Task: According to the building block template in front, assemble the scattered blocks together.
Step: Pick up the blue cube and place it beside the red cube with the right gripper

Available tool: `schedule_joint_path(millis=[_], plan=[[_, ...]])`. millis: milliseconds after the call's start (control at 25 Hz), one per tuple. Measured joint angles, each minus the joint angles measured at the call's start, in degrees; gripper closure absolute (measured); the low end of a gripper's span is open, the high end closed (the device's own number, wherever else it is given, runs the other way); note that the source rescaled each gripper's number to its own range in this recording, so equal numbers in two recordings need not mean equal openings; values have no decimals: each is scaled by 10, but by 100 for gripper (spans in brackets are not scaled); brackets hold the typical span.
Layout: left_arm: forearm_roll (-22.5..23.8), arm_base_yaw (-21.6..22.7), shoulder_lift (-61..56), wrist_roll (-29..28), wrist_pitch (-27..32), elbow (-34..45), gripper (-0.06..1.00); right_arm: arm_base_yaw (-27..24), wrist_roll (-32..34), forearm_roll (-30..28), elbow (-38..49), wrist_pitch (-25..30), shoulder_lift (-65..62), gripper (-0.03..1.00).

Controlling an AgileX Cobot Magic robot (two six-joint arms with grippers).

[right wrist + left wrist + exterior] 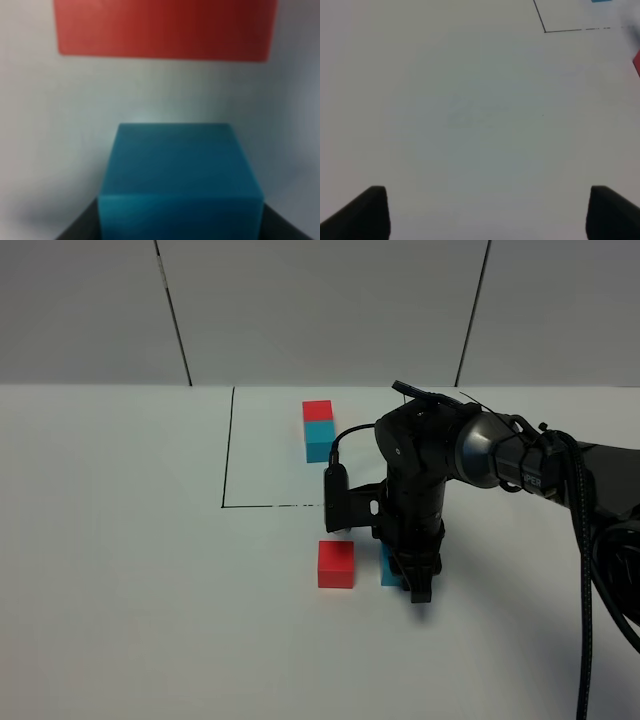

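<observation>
My right end effector (414, 588) grips the cyan cube (180, 170) by both sides on the table (120, 540), just right of the red cube (336, 564), a gap between them. If I push left off-square, the red cube may skid or twist and the pair won't match the far template (318, 430).

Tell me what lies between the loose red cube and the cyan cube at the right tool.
Only a bare strip of white table separates the red cube from the cyan cube; the right wrist view shows it clearly.
</observation>
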Motion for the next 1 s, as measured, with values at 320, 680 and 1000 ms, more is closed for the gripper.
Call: schedule_joint_path(millis=[320,680,1000], plan=[[0,0,0,0,0,0,26,10,0,18,0,-14,0,97],[0,0,0,0,0,0,26,20,0,41,-4,-32,1,97],[0,0,0,0,0,0,26,20,0,43,-8,-31,6,97]])
